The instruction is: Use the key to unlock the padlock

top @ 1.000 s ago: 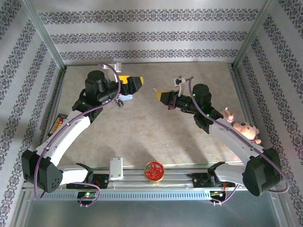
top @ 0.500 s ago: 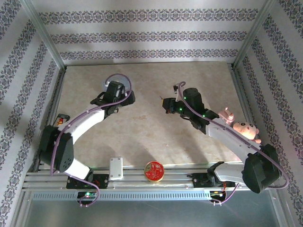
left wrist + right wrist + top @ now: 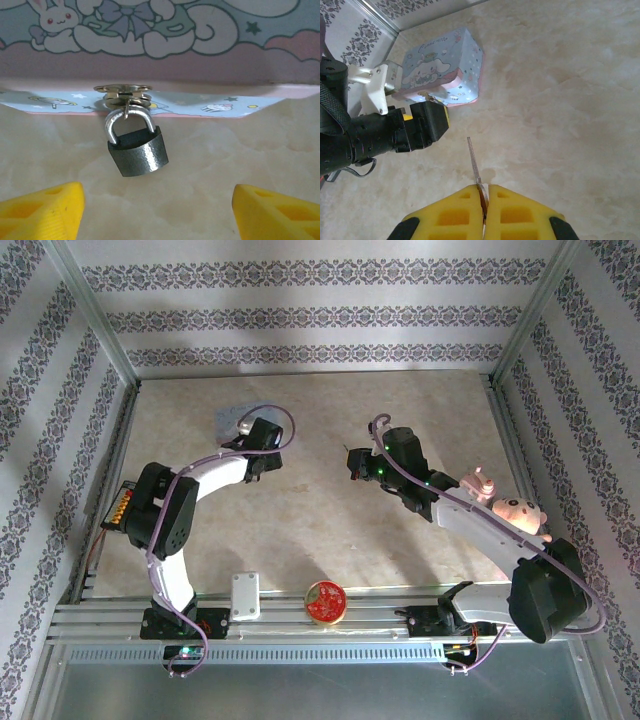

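Note:
The small dark grey padlock (image 3: 139, 150) hangs by its silver shackle from the brass hasp (image 3: 122, 92) of a pale blue cartoon tin (image 3: 160, 30), its body resting tilted on the table. My left gripper (image 3: 157, 212) faces it from close by, open, and its yellow fingertips (image 3: 42, 210) stand wide on either side with nothing between them. From above, the left gripper (image 3: 250, 436) sits just in front of the tin (image 3: 234, 417). My right gripper (image 3: 485, 192) is shut on the thin metal key (image 3: 474, 160), whose blade points toward the tin (image 3: 445, 70). The right gripper (image 3: 352, 462) hovers at mid-table.
A pink plush toy (image 3: 515, 512) lies by the right wall. A red round tin (image 3: 325, 601) and a white block (image 3: 245, 595) sit on the front rail. An orange part (image 3: 120, 505) lies at the left edge. Patterned walls enclose the table.
My left arm has folded back and its gripper has dropped low in front of the tin, its fingers narrowing a little. The right gripper, still holding the key, has shifted slightly.

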